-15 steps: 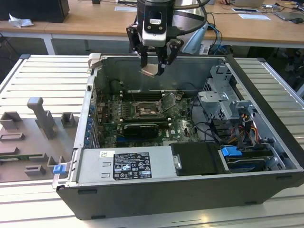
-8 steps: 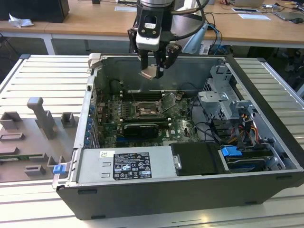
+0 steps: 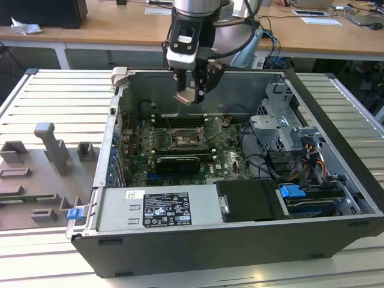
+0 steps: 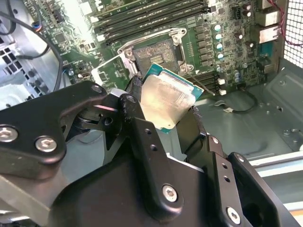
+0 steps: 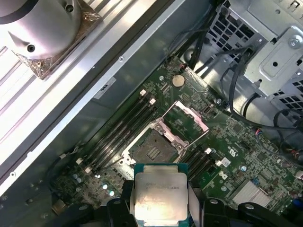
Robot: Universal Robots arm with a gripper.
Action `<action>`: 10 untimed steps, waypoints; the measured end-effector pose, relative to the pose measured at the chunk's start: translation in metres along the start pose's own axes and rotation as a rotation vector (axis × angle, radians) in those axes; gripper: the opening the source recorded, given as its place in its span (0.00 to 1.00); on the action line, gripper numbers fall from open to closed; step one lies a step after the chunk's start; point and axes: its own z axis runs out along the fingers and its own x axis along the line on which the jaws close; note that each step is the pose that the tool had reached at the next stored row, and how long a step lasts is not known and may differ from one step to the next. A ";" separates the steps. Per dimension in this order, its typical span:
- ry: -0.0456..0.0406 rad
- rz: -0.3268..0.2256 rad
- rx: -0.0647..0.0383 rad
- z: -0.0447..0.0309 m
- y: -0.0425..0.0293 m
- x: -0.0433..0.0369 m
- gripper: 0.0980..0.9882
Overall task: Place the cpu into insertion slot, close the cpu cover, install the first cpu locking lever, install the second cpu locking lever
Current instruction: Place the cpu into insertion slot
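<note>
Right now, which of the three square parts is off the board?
The cpu, held in the gripper above the board; the insertion slot and the open cpu cover are both attached to it.

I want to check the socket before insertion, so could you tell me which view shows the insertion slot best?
The first wrist view: the insertion slot lies uncovered, seen nearly from above. The second wrist view shows it slanted beyond the cpu; the exterior view shows it far off inside the case.
</note>
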 end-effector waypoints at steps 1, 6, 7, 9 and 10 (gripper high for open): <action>0.0009 0.007 0.001 0.0013 -0.0001 -0.0001 0.49; 0.0046 0.057 0.007 0.0071 -0.0005 -0.0001 0.49; 0.0045 0.068 0.007 0.0078 -0.0005 -0.0002 0.49; 0.0038 0.107 0.007 0.0101 -0.0006 -0.0003 0.49; 0.0029 0.129 0.007 0.0113 -0.0007 -0.0003 0.49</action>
